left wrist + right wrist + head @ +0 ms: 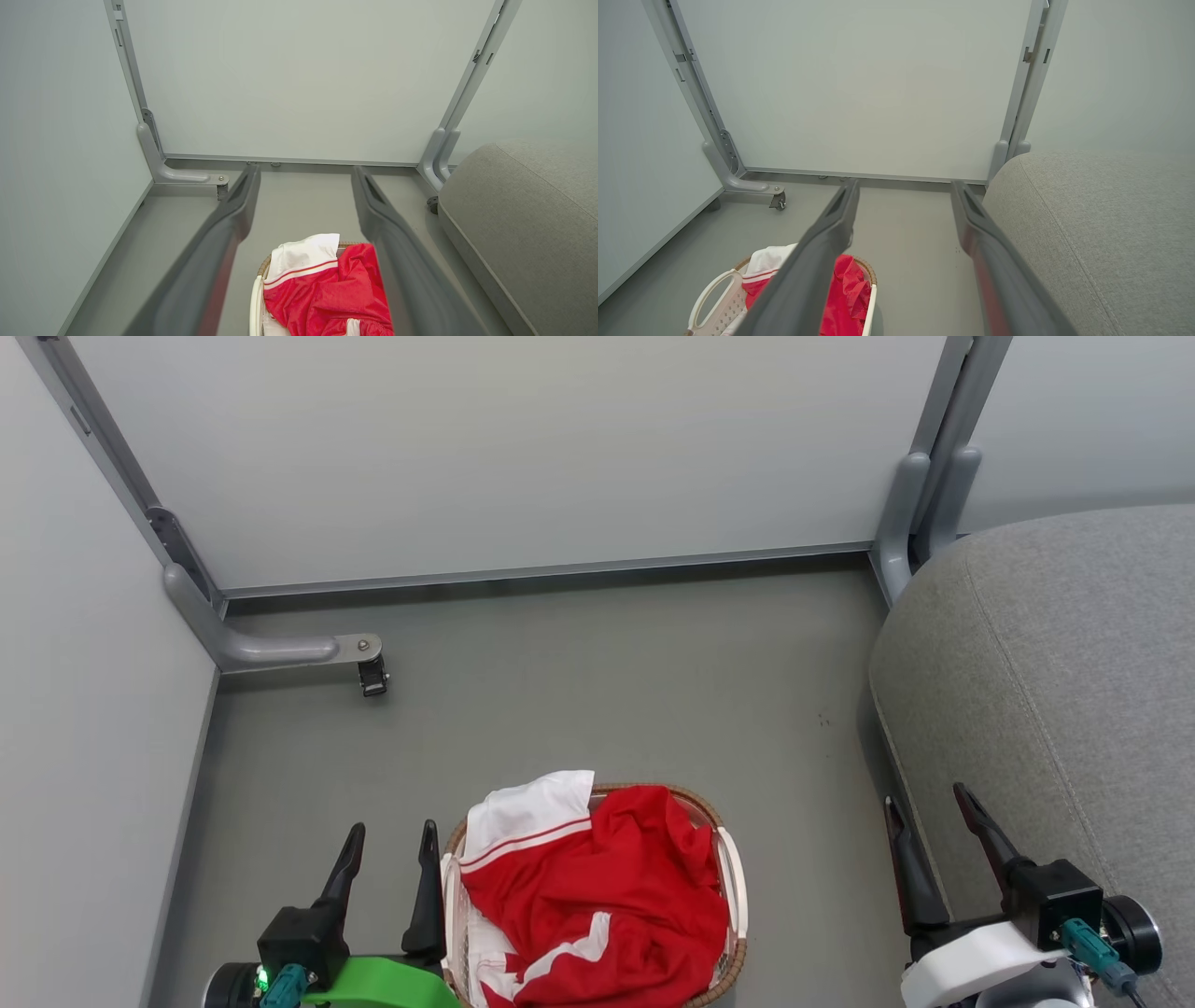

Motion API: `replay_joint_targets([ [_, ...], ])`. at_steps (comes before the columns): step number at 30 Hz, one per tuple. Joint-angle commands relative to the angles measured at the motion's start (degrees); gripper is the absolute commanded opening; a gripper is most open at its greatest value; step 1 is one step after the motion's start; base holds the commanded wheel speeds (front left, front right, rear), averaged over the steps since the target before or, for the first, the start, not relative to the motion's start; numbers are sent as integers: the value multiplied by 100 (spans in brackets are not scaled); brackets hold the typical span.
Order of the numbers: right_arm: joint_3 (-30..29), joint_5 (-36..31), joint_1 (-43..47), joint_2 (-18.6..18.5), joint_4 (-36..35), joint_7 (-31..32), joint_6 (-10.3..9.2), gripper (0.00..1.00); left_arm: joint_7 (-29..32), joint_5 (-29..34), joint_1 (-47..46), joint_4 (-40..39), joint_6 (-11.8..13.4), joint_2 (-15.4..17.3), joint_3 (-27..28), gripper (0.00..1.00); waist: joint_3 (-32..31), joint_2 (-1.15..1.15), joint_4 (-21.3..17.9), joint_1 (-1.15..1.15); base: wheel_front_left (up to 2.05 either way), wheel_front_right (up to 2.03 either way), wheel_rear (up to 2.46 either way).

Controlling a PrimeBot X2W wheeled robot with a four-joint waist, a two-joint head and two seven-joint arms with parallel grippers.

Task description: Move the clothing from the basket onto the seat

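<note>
The red clothing [597,896] with white panels lies heaped in the cream basket [735,868] on the floor, low in the head view; the clothing [327,289] and the basket [255,298] also show between the left fingers, and the clothing [847,289] sits in the basket [710,298] at the right wrist view's lower left. My left gripper [390,835] stands open just left of the basket, empty. My right gripper [927,803] is open and empty beside the front edge of the grey seat [1055,709], right of the basket. The seat [523,210] [1092,224] fills the right of both wrist views.
Pale partition panels [504,457] wall the floor in at the back and left. A grey foot with a caster [372,674] juts out at the back left, and a post foot [901,523] stands by the seat's far corner. Grey floor [607,691] lies beyond the basket.
</note>
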Motion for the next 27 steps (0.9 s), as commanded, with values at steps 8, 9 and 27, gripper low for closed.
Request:
replay_joint_targets([
  [8,-15,-5,79,-35,4,-28,0,100,-14,-14,74,36,4,35,1,100,-3,0,-1,0,0,0,0],
  [9,-16,-5,79,-35,5,-28,0,100,-14,-16,73,39,5,35,1,100,-3,0,-1,0,0,0,0],
  [27,-86,-5,-70,-35,-198,-27,0,100,-14,74,-127,-26,-45,34,-49,100,265,0,10,0,0,0,0],
])
